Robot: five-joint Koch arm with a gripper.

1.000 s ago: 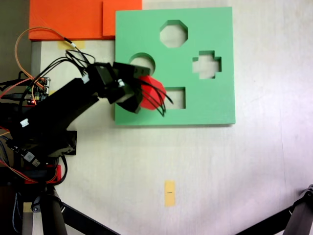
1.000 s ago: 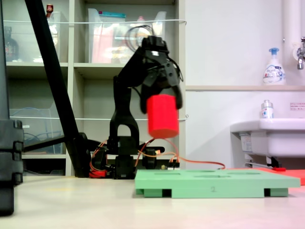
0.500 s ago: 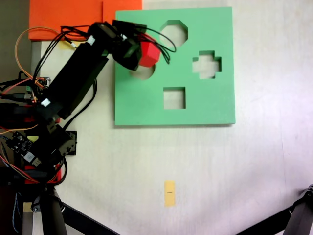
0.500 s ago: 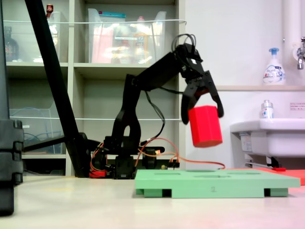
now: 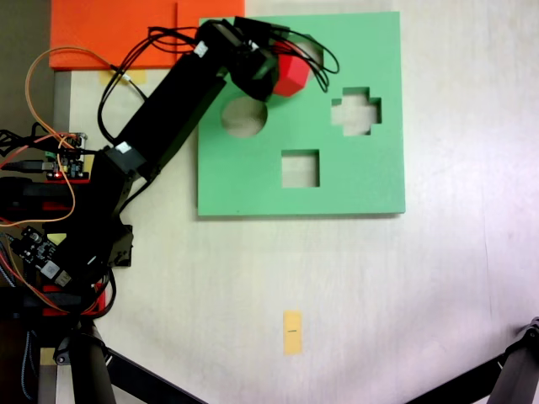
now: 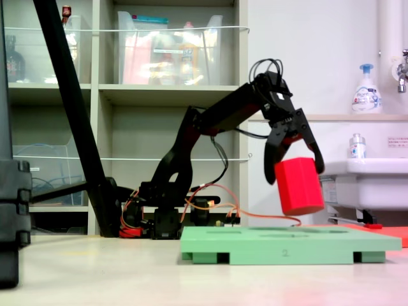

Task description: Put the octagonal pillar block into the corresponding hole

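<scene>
Block point(image 6: 299, 186) first: we see the red foam prism clamped between the two black jaws of our end effector point(image 6: 295, 167), tilted, and hanging clear above the board point(image 6: 290, 245) in the side-on fixed view. The jaws are parted only as wide as the block and press on its upper sides, so the grip is tight on it.

From above, the block point(image 5: 291, 74) shows flat facets and sits over the upper middle of the board point(image 5: 362, 177), covering most of the octagonal hole point(image 5: 312, 52), of which we can make out only a sliver at the block's upper right.

The board is a thick, matte green foam square lying flat on the pale desk point(image 5: 421, 295). It also has a round hole point(image 5: 244, 118), a cross hole point(image 5: 356, 111) and a square hole point(image 5: 301, 168), all open.

An orange foam sheet point(image 5: 118, 34) touches the board's upper left corner, under the black arm point(image 5: 168, 109). A small yellow tape strip point(image 5: 292, 332) lies well apart, lower on the desk.
</scene>
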